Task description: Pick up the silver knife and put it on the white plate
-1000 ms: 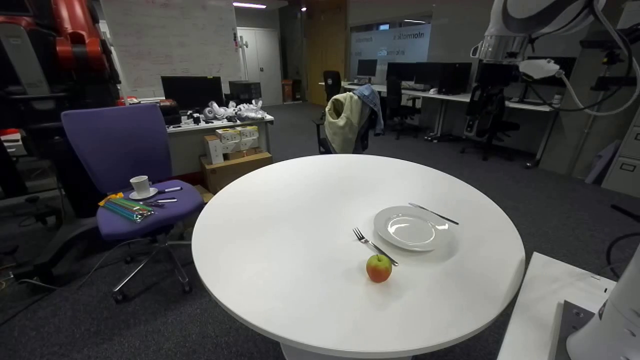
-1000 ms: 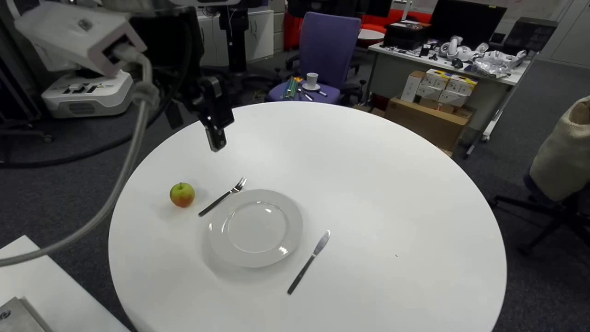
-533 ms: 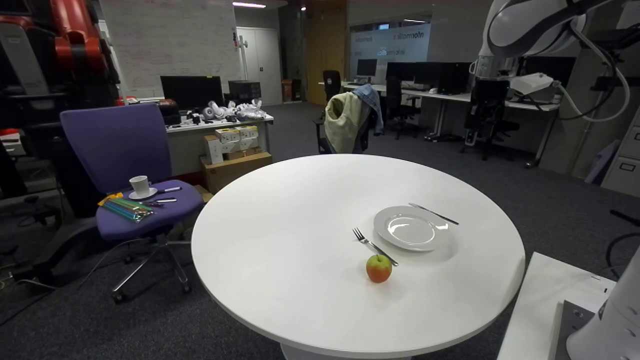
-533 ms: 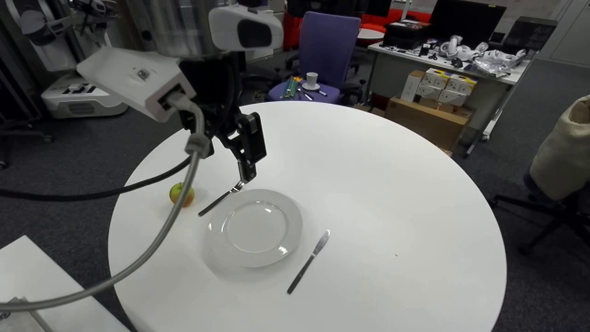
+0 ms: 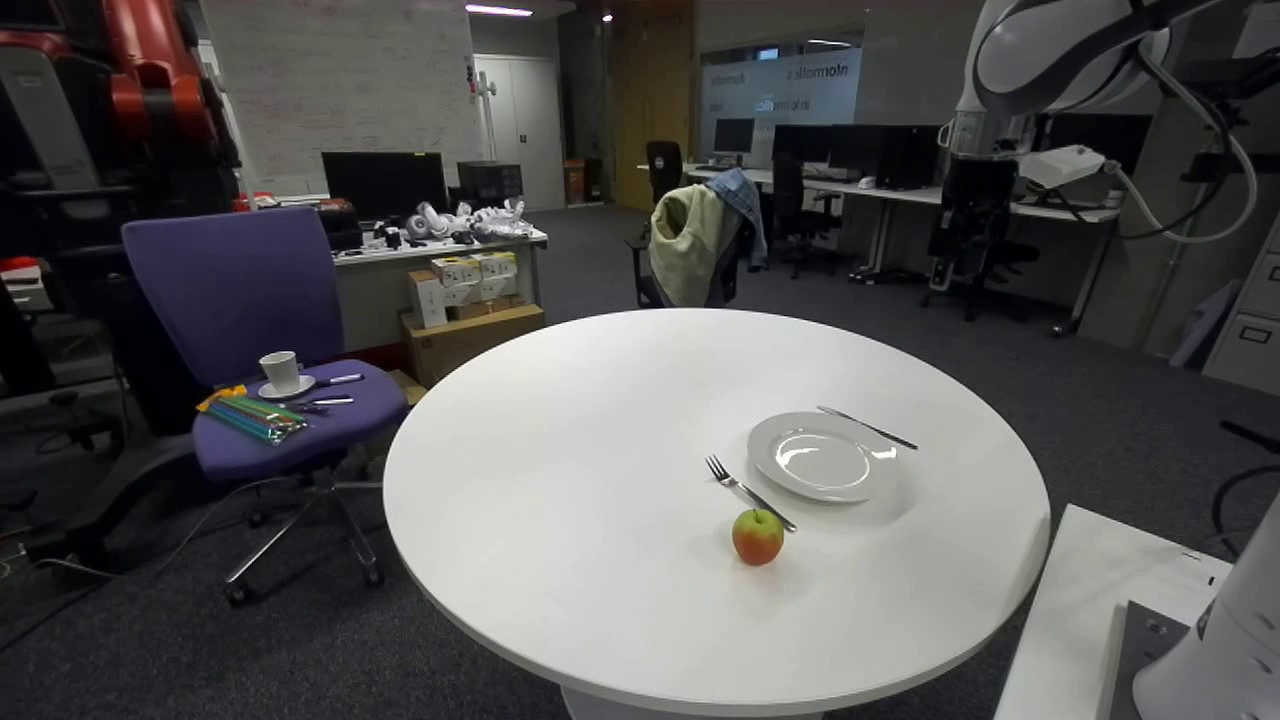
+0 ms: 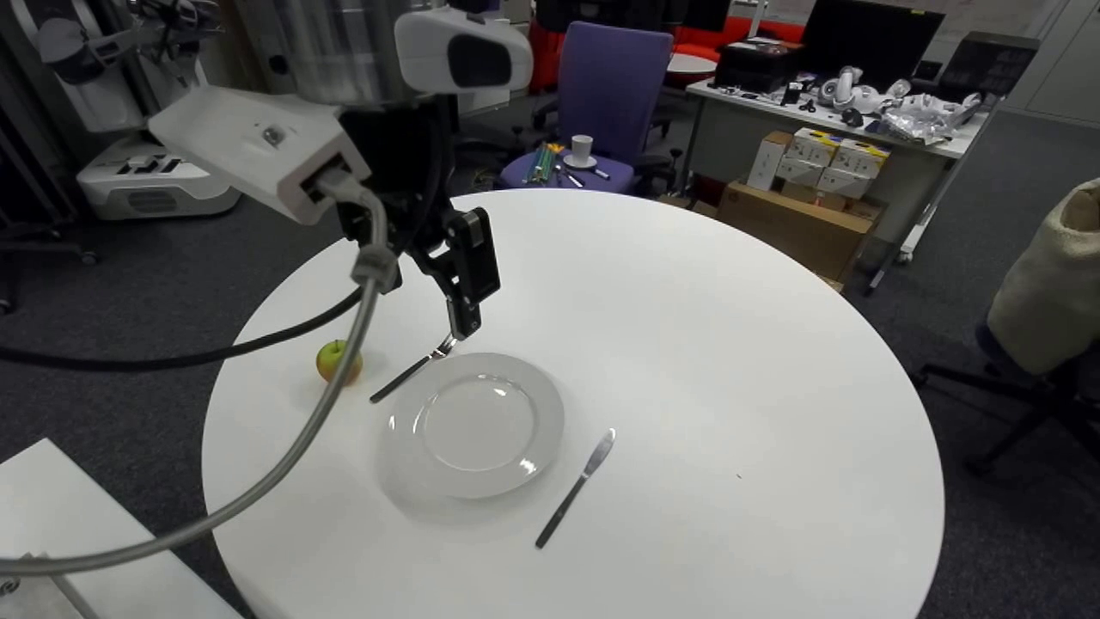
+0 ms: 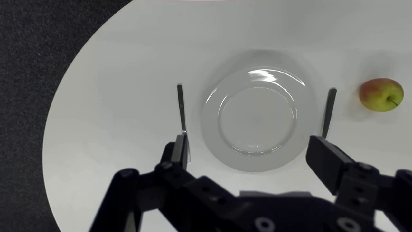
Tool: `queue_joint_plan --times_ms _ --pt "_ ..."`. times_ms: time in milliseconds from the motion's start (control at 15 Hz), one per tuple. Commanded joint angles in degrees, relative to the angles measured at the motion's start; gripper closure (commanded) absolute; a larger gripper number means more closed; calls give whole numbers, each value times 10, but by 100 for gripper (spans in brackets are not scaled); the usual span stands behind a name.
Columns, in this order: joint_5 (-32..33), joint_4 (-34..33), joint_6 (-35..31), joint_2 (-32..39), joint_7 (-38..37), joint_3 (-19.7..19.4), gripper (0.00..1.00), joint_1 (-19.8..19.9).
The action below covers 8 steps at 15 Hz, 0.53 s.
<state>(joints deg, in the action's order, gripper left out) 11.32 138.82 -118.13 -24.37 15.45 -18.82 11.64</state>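
Jaws wide apart, knife (image 6: 583, 481) beside plate (image 6: 478, 425), "informatics" (image 5: 785, 104) on glass (image 5: 785, 88)

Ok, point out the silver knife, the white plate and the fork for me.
Silver knife (image 6: 575, 492), in an exterior view: on the handle, close to the blade.
White plate (image 7: 257, 120), in the wrist view: on the bare flat centre.
Fork (image 7: 329, 112), in the wrist view: on the dark handle.

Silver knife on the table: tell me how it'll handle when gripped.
The silver knife looks metallic, so probably stiff. Thin and lying flat on the table, it may be awkward to pinch. Its shiny blade could prove slippery.
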Motion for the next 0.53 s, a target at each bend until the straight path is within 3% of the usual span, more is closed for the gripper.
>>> queue_joint_plan --times_ms 0,467 --pt "-2 -6 -15 21 -6 10 0 8" --pt "-1 -35 -112 163 -65 15 0 13"
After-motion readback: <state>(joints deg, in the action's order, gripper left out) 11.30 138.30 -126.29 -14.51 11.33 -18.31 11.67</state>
